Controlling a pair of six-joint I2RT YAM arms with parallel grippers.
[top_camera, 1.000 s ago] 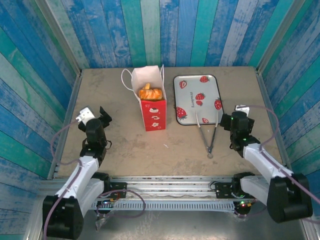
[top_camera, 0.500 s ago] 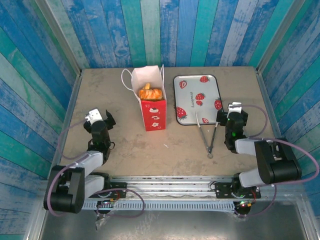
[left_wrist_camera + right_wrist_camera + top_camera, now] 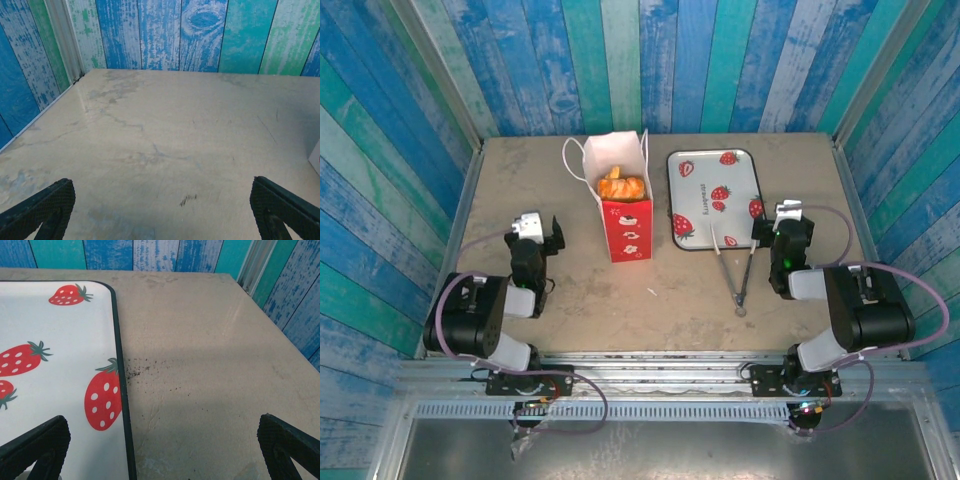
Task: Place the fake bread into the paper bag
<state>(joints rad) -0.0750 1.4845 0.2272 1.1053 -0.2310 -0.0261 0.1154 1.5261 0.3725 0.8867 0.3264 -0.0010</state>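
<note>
The paper bag (image 3: pixel 625 218) stands upright at mid-table, white on top and red below, its mouth open. Golden-brown fake bread (image 3: pixel 620 186) shows inside that mouth. My left gripper (image 3: pixel 542 238) hovers above the table to the bag's left, open, its two dark fingertips (image 3: pixel 42 205) wide apart over bare tabletop with nothing between them. My right gripper (image 3: pixel 780 232) hovers by the right edge of the strawberry tray (image 3: pixel 716 197), also open with nothing between its pads (image 3: pixel 285 442).
Metal tongs (image 3: pixel 737 272) lie on the table with their tips on the tray's (image 3: pixel 55 370) near edge. Blue and green plank walls close in the back and both sides. Both arms are folded back near the table's front edge.
Both arms have come down lower. The left gripper swung right, toward the bag's side; the right gripper shifted slightly forward beside the tray.
</note>
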